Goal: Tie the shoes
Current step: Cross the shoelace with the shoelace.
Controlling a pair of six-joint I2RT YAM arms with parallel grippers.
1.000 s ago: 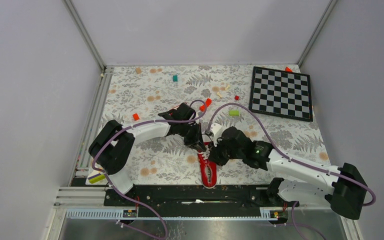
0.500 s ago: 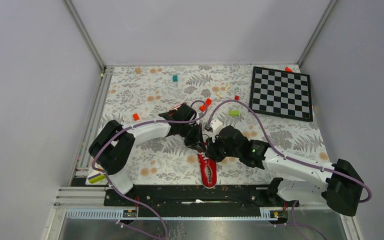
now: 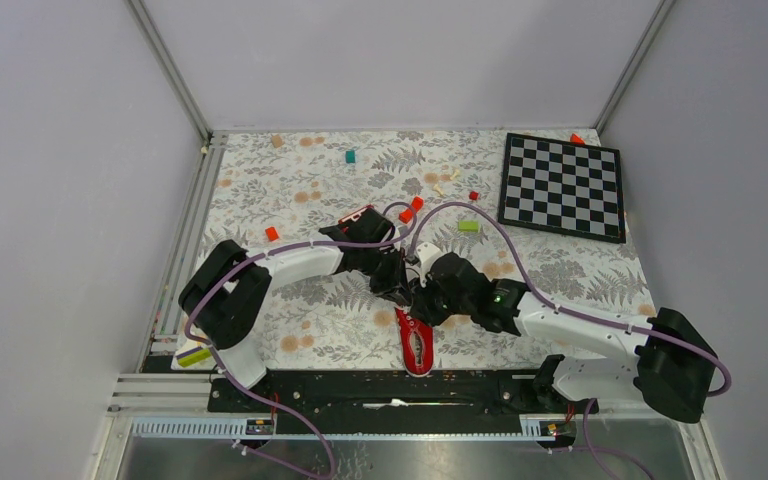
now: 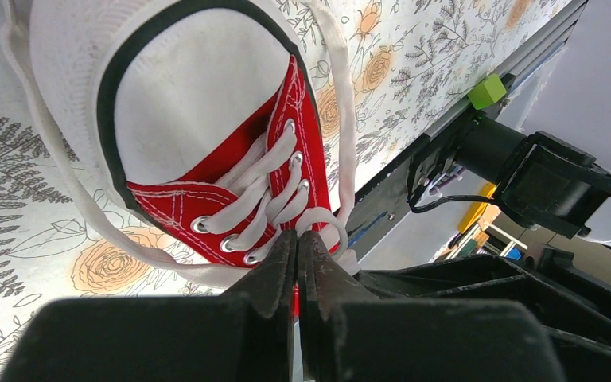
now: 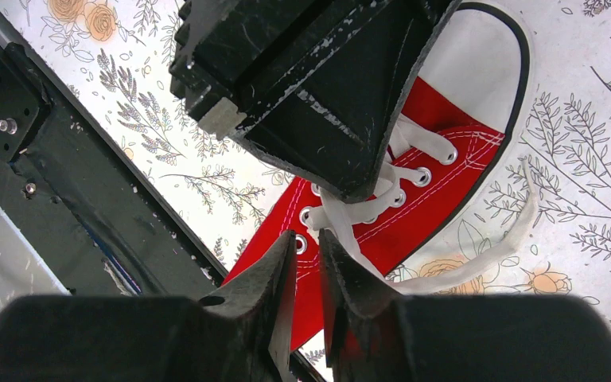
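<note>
Left fingers (image 4: 280,267) were pressed fully together, tips touching a white lace loop (image 4: 322,216) of the red sneaker (image 4: 207,103); whether they pinched it could not be told. Right fingers (image 5: 274,274) stood slightly parted, gripping nothing. The sneaker lay on the counter (image 4: 16,167) just beyond both fingertips.

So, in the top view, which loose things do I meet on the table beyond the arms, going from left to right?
Small red cube → teal block → red-orange pieces → lime green block → chessboard.
</note>
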